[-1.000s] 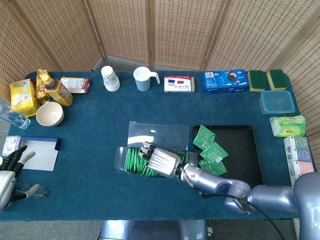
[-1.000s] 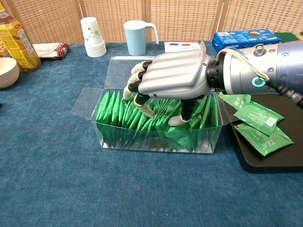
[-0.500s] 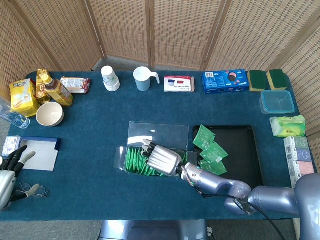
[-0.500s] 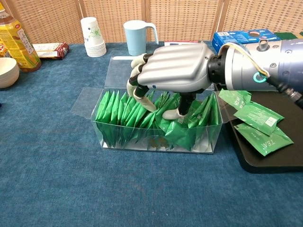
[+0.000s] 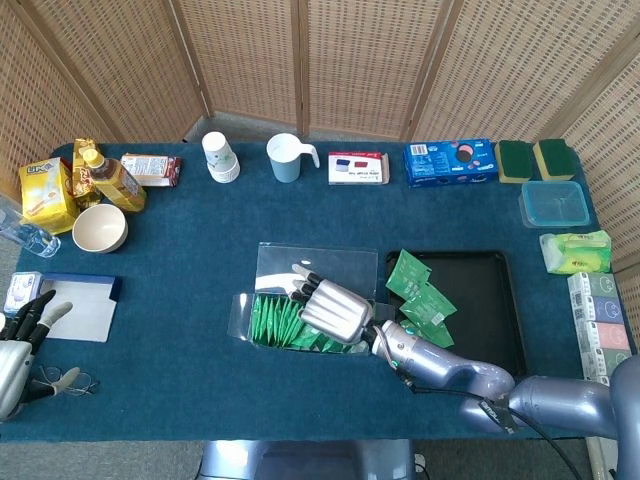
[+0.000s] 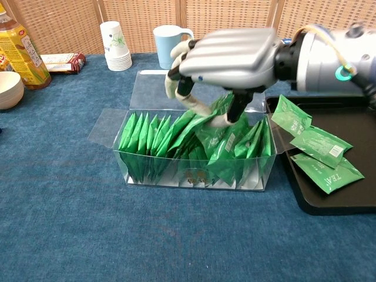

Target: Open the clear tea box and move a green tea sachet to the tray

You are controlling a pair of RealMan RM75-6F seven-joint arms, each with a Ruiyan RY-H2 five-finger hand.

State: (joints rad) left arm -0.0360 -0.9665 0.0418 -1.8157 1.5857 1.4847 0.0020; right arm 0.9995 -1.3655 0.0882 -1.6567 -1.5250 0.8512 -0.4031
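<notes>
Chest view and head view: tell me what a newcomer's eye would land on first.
The silver right hand dominates the chest view, poised over the open clear tea box at the table's centre, pinching a green tea sachet partly lifted out of the packed row. Just right of the box, the black tray already carries several green sachets. At the far left edge the left hand sits idle, holding nothing.

Bare cloth lay right between the clear tea box [image 6: 194, 154] and the tray [image 6: 305, 194]; its raised lid [image 6: 154, 88] walled off the far side.
</notes>
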